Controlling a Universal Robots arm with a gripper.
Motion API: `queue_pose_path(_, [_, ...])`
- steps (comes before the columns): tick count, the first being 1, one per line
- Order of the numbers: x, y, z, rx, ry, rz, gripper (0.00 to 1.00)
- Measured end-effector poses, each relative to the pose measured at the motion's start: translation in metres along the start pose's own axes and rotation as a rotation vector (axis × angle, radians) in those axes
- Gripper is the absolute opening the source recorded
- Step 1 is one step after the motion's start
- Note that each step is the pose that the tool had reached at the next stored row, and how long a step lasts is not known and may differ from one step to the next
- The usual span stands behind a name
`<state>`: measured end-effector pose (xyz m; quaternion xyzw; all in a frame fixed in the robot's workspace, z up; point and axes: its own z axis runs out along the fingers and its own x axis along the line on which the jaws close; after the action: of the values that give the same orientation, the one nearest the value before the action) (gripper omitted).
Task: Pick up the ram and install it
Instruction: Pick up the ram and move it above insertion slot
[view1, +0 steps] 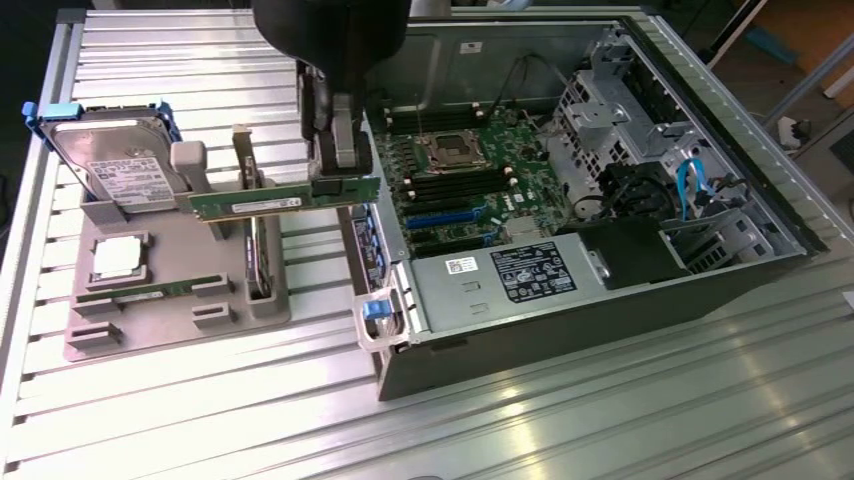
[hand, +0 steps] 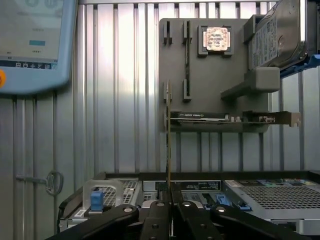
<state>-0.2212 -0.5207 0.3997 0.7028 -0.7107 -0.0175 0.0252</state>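
Green ram (view1: 267, 203) clamped at one end between narrow gripper (view1: 343, 178) jaws (edge-on in wrist view); hangs above grey tray (view1: 180, 265); just beside open computer case (view1: 574, 335).

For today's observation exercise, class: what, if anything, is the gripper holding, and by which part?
The gripper is shut on the ram, pinching its upper edge near the exterior view's right end.

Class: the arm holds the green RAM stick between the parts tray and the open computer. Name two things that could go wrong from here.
1. The gripper holds the ram by one end, so the long free end could tilt or slip in the jaws.
2. That free end crosses above the upright expansion card, and the computer case is close beside it. A swing might strike either.
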Motion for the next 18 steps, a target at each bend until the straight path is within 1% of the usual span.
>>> queue_pose_path(7, [0.000, -0.0180, -0.0011, 0.0000, -0.0001, 0.000, 0.12])
queue_pose_path(18, [-0.001, -0.0534, -0.0032, 0.0000, 0.0000, 0.000, 0.12])
